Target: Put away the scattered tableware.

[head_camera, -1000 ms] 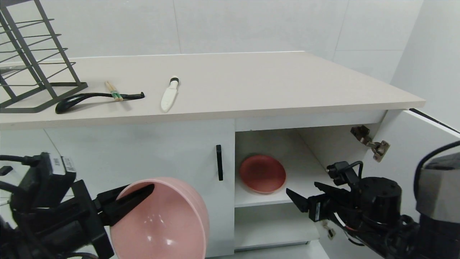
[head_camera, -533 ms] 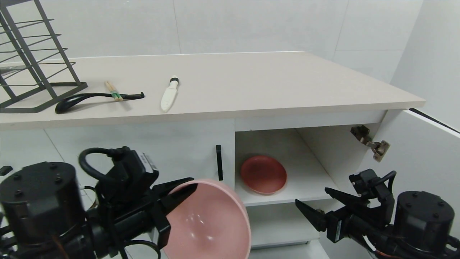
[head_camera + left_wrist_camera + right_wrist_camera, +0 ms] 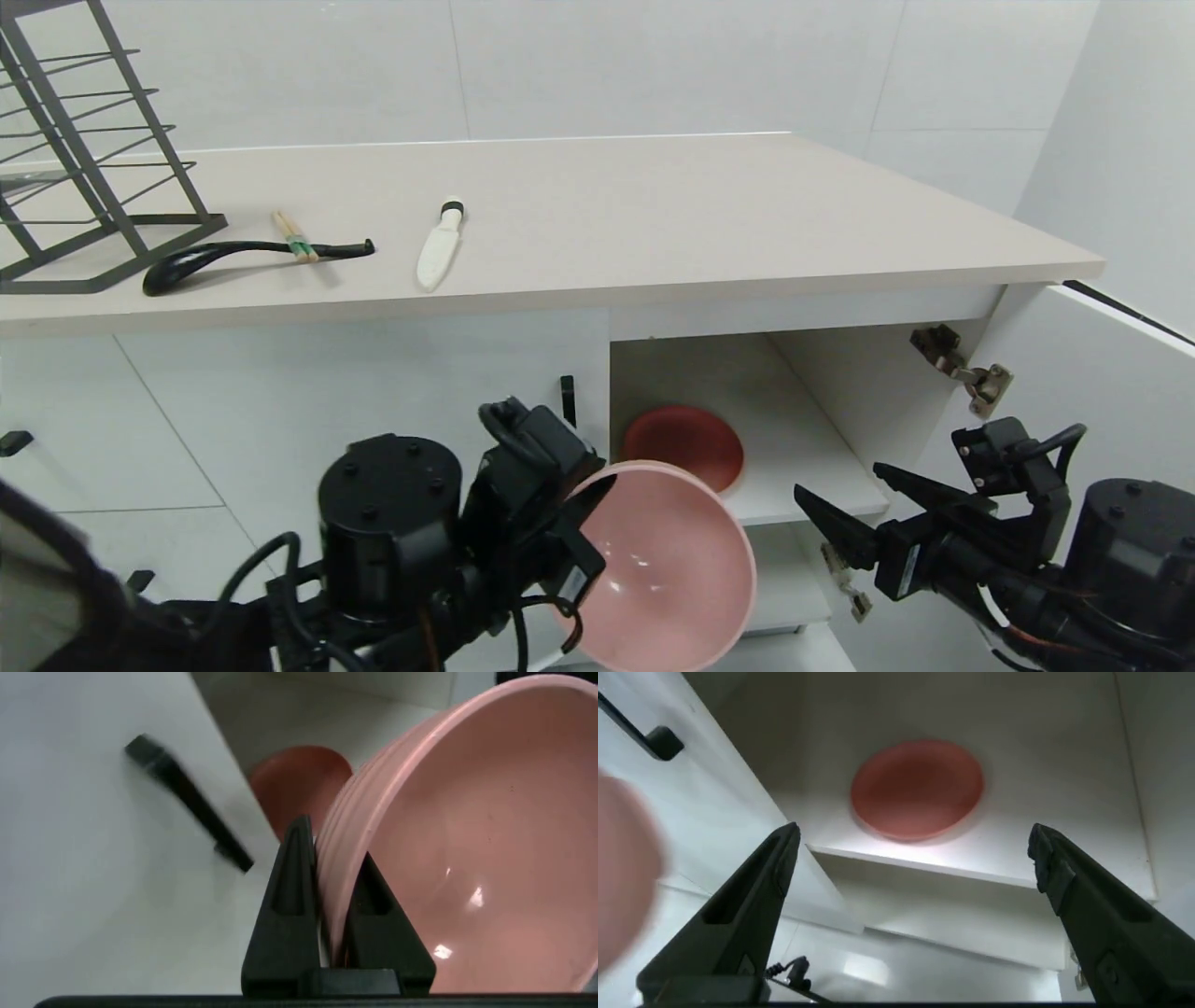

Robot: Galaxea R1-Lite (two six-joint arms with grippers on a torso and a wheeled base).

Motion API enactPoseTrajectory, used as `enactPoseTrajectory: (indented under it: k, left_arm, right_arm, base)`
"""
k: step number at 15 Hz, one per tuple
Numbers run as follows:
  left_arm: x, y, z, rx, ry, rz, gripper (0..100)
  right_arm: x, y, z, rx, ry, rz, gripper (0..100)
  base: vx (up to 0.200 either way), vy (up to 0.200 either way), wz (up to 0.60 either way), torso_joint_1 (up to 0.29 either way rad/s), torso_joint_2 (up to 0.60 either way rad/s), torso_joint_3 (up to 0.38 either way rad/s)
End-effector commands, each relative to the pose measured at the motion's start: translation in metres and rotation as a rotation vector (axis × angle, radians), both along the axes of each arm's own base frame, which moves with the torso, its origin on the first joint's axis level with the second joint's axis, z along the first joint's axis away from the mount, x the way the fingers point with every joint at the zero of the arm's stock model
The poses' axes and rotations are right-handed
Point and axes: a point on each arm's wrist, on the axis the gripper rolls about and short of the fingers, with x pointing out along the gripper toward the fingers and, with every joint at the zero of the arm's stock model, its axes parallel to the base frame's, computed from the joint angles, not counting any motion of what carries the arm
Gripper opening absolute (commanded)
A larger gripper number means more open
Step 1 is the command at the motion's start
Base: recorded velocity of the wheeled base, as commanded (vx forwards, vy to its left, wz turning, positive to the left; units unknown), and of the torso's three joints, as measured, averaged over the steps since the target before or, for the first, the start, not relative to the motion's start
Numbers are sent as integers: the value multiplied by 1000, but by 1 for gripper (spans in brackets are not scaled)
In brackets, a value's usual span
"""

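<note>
My left gripper (image 3: 590,509) is shut on the rim of a pink bowl (image 3: 665,565), held tilted just in front of the open cabinet; its fingers (image 3: 301,877) pinch the bowl (image 3: 467,859) wall. A red plate (image 3: 683,445) lies on the cabinet shelf (image 3: 794,467) behind the bowl, and the red plate (image 3: 917,789) faces my right wrist camera. My right gripper (image 3: 854,504) hangs open to the right of the bowl, beside the open door (image 3: 1083,373). On the counter lie a black ladle (image 3: 233,257), chopsticks (image 3: 295,235) and a white knife (image 3: 440,247).
A dark wire rack (image 3: 84,149) stands at the counter's left. The closed left cabinet door carries a black handle (image 3: 567,387), and the same handle (image 3: 192,803) passes close to the bowl. A lower shelf (image 3: 784,588) sits under the plate's shelf.
My left arm has carried the pink bowl rightward from the lower left to the cabinet opening. The right gripper has drawn back to the right and slightly up.
</note>
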Motion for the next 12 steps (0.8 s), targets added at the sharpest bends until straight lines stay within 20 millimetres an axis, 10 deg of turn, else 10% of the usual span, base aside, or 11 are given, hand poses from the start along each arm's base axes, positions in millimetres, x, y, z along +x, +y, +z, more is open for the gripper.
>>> enactPoseTrajectory:
  k: [1,12]
  left_arm:
    - [8,-35,-35,44,0,29,0]
    - [63,-106,-51,-109,-123,214,0]
  right_arm:
    - [1,-2,2,4,-12,-9,100]
    - [4,-9,16,14,-88,-67,100]
  base:
    - [0,0,0,0,0,0]
    - [0,0,0,0,0,0]
